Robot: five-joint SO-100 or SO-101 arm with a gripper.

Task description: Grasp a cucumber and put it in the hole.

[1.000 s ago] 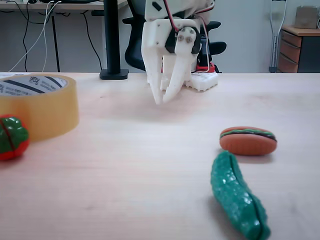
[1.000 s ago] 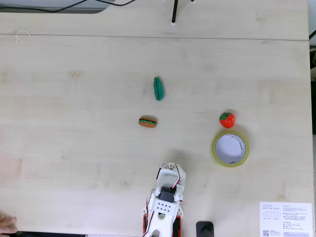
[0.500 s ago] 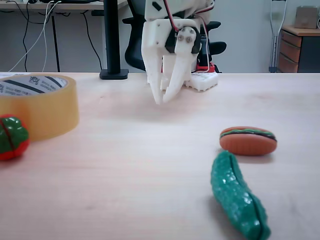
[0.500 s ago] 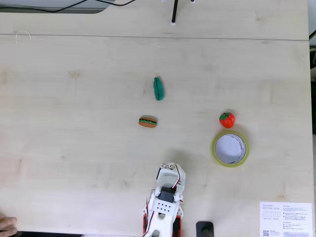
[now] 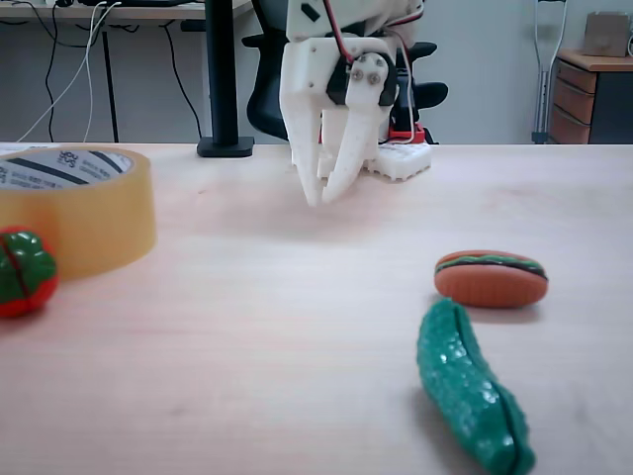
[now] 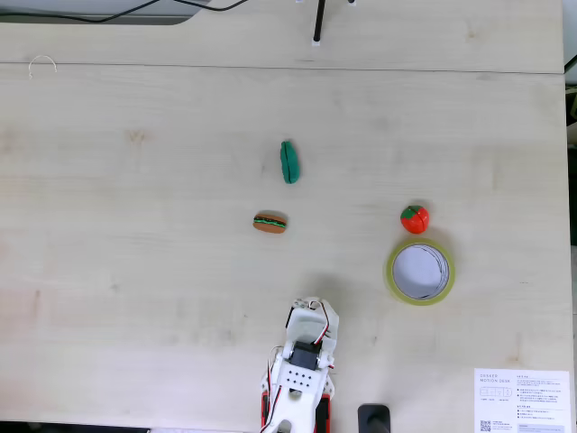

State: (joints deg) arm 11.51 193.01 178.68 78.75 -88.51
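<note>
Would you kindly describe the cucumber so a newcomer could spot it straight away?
In a fixed view from above, find the tape roll on the pale wooden table. Well to its left lie two toys; the cucumber is the upper one. It is dark teal-green, long and bumpy, unlike the orange-brown hotdog just below it.

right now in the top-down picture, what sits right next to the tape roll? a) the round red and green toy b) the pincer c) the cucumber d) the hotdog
a: in a fixed view from above, the round red and green toy lies just beside the rim of the tape roll, while the cucumber, the hotdog and the pincer are all well apart from it.
</note>
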